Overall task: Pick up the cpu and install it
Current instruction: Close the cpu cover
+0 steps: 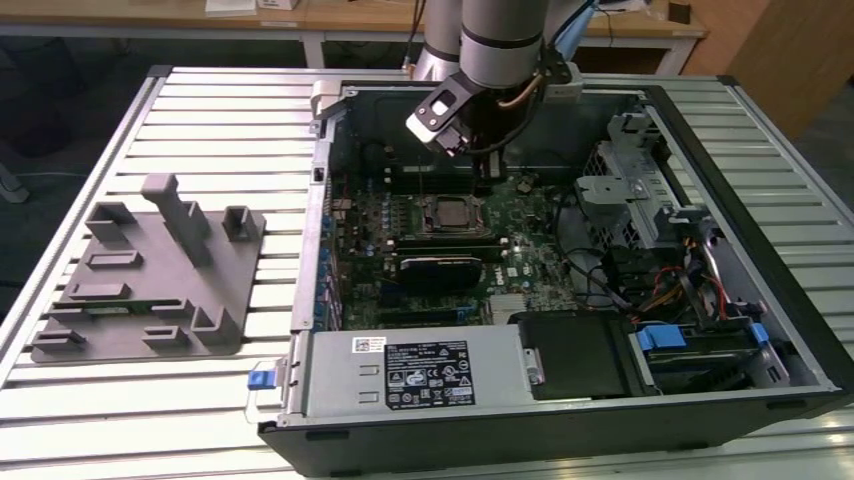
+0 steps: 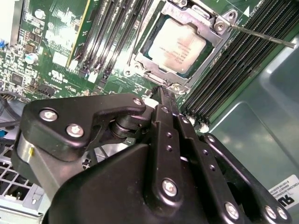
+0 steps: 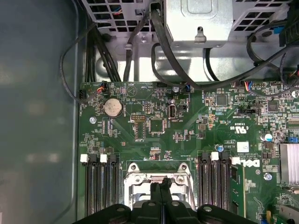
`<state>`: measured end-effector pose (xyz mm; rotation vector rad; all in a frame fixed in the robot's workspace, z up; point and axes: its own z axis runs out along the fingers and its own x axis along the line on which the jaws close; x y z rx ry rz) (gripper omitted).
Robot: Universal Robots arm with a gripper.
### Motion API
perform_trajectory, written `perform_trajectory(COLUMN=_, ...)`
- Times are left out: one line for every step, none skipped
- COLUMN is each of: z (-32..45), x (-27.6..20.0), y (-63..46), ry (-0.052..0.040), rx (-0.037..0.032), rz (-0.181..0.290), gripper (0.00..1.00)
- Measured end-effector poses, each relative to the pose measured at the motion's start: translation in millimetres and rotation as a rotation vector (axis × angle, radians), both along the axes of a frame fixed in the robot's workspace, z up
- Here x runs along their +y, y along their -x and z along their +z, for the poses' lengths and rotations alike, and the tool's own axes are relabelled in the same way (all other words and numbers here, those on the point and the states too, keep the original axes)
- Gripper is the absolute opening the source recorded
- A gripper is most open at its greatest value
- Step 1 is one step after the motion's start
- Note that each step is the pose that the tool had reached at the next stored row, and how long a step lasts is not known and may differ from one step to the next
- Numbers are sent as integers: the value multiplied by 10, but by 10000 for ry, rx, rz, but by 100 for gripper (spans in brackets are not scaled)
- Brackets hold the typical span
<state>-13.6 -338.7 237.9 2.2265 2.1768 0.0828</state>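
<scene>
We see a surface (image 1: pixel 174 400) of ribbed, pale aluminium slats running across the exterior view. Behind it are wood-topped benches on white legs and a dark floor. On the exterior view's left lies a matte grey plastic tray (image 1: pixel 80 330) with upright blocks and low rectangular nests moulded into it.

An open black computer case (image 1: pixel 561 435) lies flat in the middle of the surface. Inside it we see a glossy green motherboard (image 1: pixel 534 262), a dull silver metal box (image 1: pixel 414 370) with a printed label, bundled cables in several colours, and blue plastic clips. The robot arm (image 1: pixel 501 40), a smooth grey cylinder, comes down into the case from the far side.

The cpu (image 2: pixel 175 44) sits in its socket on the motherboard. It is a small flat square with a brushed silver top and a thin pale rim, bordered by the socket's bright stamped-steel frame (image 2: pixel 219 23). A thin steel lever (image 2: pixel 261 36) reaches out from one corner of the frame. Long black memory slots (image 2: pixel 224 79) run along both sides of the socket.

In both wrist views the gripper (image 2: pixel 162 91) is matte black, built of bolted links with round screw heads. Its fingers (image 2: pixel 166 126) are pressed together with nothing between them. Their tips lie just beside the socket frame's edge, off the cpu's top, and we cannot tell whether they touch the board. In the first wrist view a round silver coin cell (image 3: pixel 113 108) sits on the board, well apart from the socket.
</scene>
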Motion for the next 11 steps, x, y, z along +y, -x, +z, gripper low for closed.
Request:
perform_trajectory(z=-2, x=0, y=-1, ry=25, rx=87, rz=-1, gripper=11)
perform_trajectory(z=-3, x=-1, y=-1, ry=56, rx=176, rz=-2, gripper=11)
perform_trajectory(z=-6, x=-1, y=-2, ry=85, rx=264, rz=-3, gripper=11)
perform_trajectory(z=-7, x=0, y=-3, ry=105, rx=318, rz=-2, gripper=11)
perform_trajectory(z=-7, x=-1, y=-2, ry=110, rx=324, rz=-3, gripper=11)
perform_trajectory(z=-7, x=-1, y=-2, ry=111, rx=325, rz=-3, gripper=11)
perform_trajectory(z=-7, x=-1, y=-2, ry=110, rx=326, rz=-3, gripper=11)
perform_trajectory(z=-7, x=-1, y=-3, ry=111, rx=325, rz=-2, gripper=11)
perform_trajectory(z=-7, x=-1, y=-3, ry=110, rx=325, rz=-3, gripper=11)
perform_trajectory(z=-8, x=-1, y=-1, ry=110, rx=325, rz=-2, gripper=11)
perform_trajectory(z=-9, x=-1, y=5, ry=110, rx=325, rz=-1, gripper=11)
